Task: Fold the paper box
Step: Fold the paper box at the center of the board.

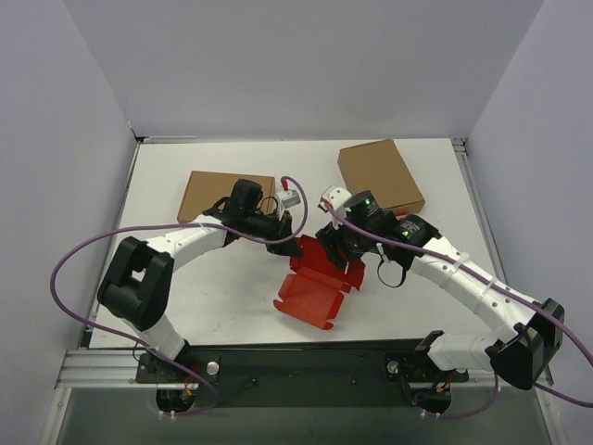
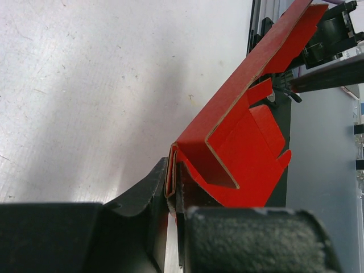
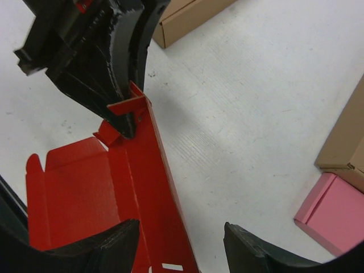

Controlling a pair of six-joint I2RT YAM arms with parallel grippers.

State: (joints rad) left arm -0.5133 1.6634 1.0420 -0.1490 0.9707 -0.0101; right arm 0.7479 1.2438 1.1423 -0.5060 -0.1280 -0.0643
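Brown box (image 1: 380,174), second brown box (image 1: 218,193), pink box (image 3: 335,213)

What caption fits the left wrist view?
Left gripper shut on a folded edge of the red paper box, flaps angled up over the white table.

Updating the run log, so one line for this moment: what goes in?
phase: folding; left gripper: shut on paper box wall; right gripper: open around that wall; box: partly folded

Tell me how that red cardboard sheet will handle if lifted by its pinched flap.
The red die-cut cardboard sheet probably lifts lightly: it looks thin. Likely it hinges at its creases, since panels stand angled. Its pinched flap may bend or tear.
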